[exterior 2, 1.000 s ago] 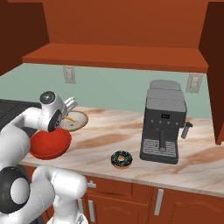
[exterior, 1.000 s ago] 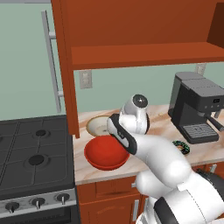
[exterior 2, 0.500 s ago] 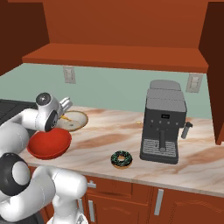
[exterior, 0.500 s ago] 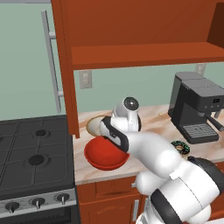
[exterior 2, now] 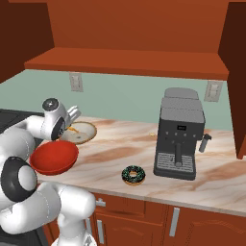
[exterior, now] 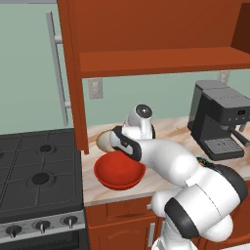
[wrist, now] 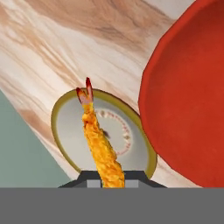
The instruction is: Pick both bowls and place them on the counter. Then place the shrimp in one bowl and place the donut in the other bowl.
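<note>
My gripper is shut on the shrimp, a long orange piece with a red tail that hangs over the cream-beige bowl. That bowl rests on the marbled counter near the wall, and the gripper hovers just above its near edge. The glossy red bowl sits beside it, closer to the counter's front edge. The donut, chocolate-iced with sprinkles, lies on the counter further right, in front of the coffee machine.
A dark coffee machine stands on the right of the counter. The black stove borders the counter on the left. A wooden shelf and cabinets overhang the worktop.
The hand has shifted a little to the left and higher, over the cream-beige bowl, with the shrimp still gripped. The bowls and donut have not moved.
</note>
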